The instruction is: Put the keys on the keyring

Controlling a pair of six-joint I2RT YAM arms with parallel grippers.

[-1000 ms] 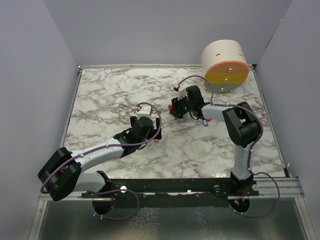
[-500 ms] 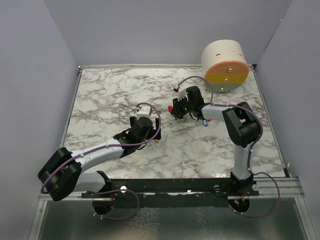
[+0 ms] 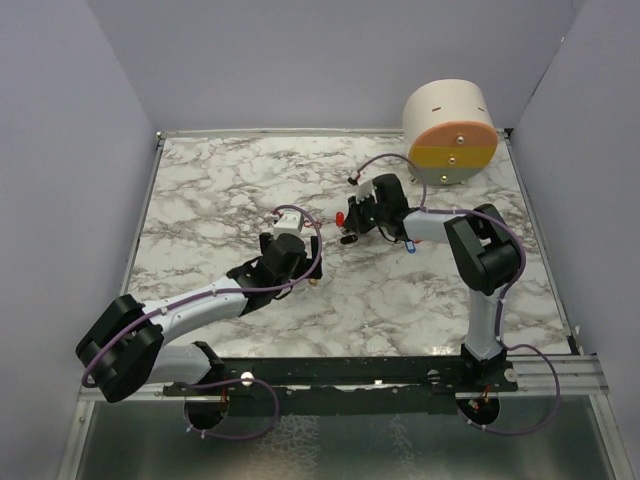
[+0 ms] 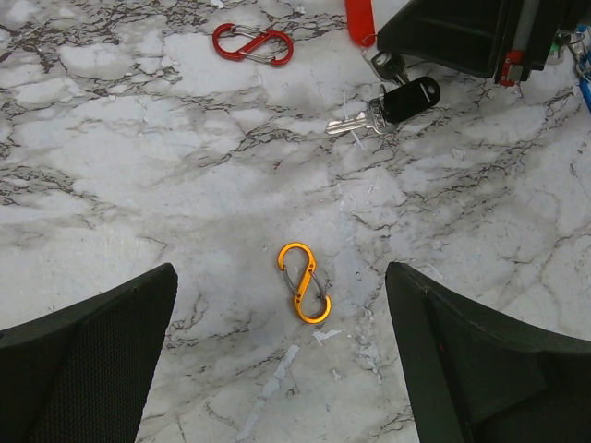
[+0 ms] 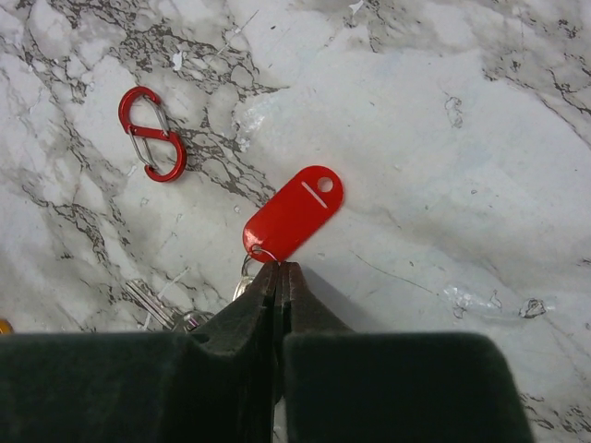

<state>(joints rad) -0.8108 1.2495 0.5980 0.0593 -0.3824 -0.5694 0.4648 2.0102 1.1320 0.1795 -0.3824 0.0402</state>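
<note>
A silver key with a black head [image 4: 399,101] lies on the marble beside a red plastic tag [image 5: 294,214], both on a thin metal ring. My right gripper [image 5: 280,268] is shut on that ring at the tag's lower end; it also shows in the top view [image 3: 348,230]. A red oval wire loop [image 5: 152,134] lies to the tag's left, also seen in the left wrist view [image 4: 252,43]. An orange loop [image 4: 304,282] lies alone on the table just ahead of my left gripper [image 4: 286,378], which hovers open and empty over it.
A blue loop [image 3: 411,246] lies under the right forearm. A round cream drum with an orange and yellow face [image 3: 452,130] stands at the back right. Grey walls close the table on three sides.
My right gripper has closed, hardly moving from its place. The left arm has barely moved.
</note>
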